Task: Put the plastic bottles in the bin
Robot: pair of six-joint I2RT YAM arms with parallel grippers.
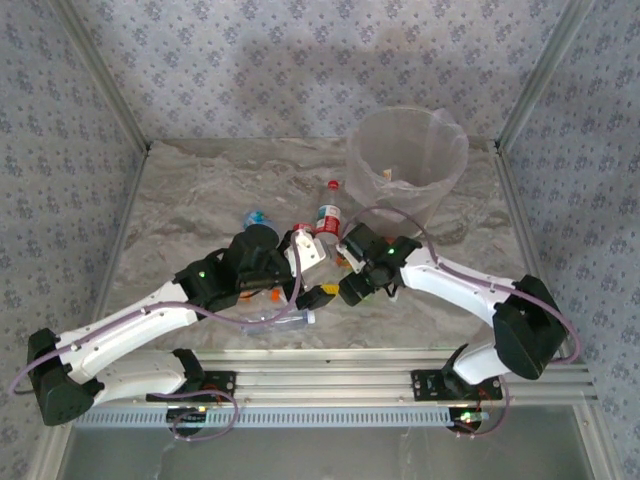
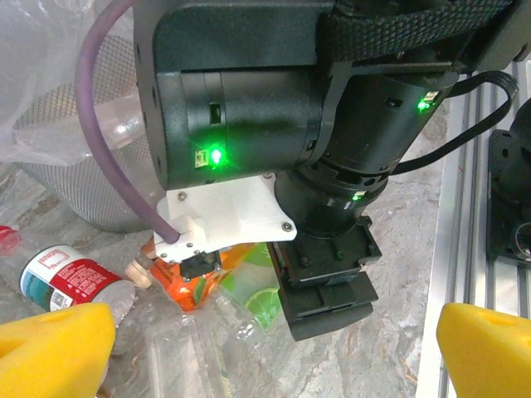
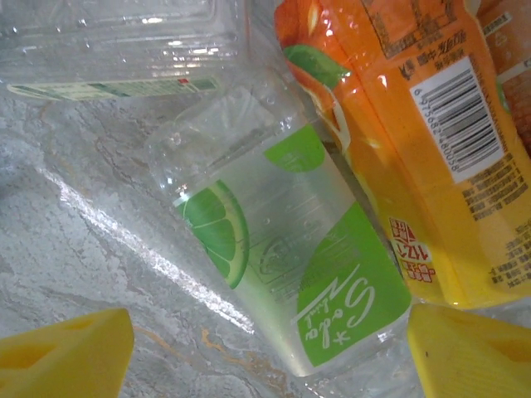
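1. Top view: left arm (image 1: 140,325) and right arm (image 1: 450,280) meet at the middle of the table (image 1: 190,210), over the plastic bottles (image 1: 328,215). The bin (image 1: 405,165) stands upright at far right.
2. Left wrist: left gripper (image 2: 274,352) fingers spread wide, holding nothing. Right arm's wrist is just in front. A red-label bottle (image 2: 66,282) lies near the bin wall.
3. Right wrist: right gripper (image 3: 265,356) fingers apart, straddling a lying lime-label bottle (image 3: 290,274), not clamped, with a gap on one side. An orange-label bottle (image 3: 415,149) lies against it.

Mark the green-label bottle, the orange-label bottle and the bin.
green-label bottle (image 3: 290,274): right wrist view, on its lime-green label.
orange-label bottle (image 3: 398,133): right wrist view, on the label left of the barcode.
bin (image 1: 415,200): top external view, on its near wall.
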